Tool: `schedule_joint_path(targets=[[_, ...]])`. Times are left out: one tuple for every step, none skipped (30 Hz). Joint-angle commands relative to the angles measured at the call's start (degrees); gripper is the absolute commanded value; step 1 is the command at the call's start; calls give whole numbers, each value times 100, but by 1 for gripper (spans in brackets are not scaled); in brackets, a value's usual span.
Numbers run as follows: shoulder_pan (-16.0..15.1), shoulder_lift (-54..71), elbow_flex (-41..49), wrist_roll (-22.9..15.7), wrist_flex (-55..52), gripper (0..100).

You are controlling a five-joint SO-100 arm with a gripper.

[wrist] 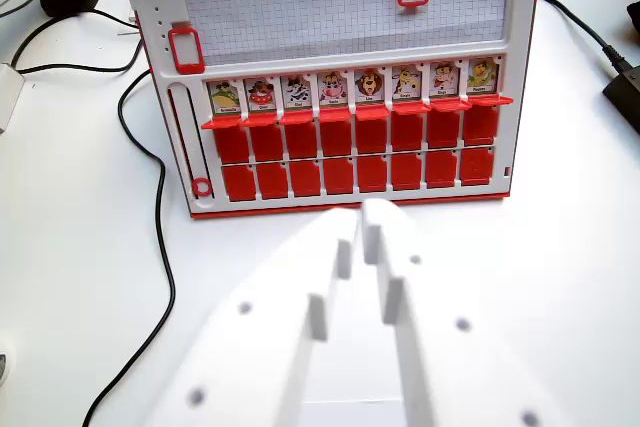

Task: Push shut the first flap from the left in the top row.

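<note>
We see a white counter (80, 277) crossed by black cables (160, 237) — the red-and-white game board (340, 87) stands on it. Its card captions blur beyond reading. Our hand (362, 232) hovers nearly closed, empty.

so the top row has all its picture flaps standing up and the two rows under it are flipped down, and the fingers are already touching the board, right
Not quite: in the wrist view the fingers overlap the game board's lower edge, but they still hover short of it. The rest holds: the top row of picture flaps stands up and the two red rows below are down.
</note>
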Motion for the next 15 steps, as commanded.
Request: schedule_joint_path(targets=[[-9,246,-44,9,-185,0],[-9,246,-44,9,-185,0],[-9,255,-35,9,-193,0],[-9,255,-35,9,-193,0],[-18,264,-26,9,-193,0],[-18,272,-9,9,-193,0],[-26,272,-9,9,-202,0],[-26,272,-9,9,-211,0],[-26,272,-9,9,-220,0],[-26,272,-9,9,-220,0],[-26,272,-9,9,-220,0],[-18,272,-9,9,-220,0],[-18,272,0,9,-211,0],[-18,272,0,9,-211,0],[-18,272,9,9,-211,0]])
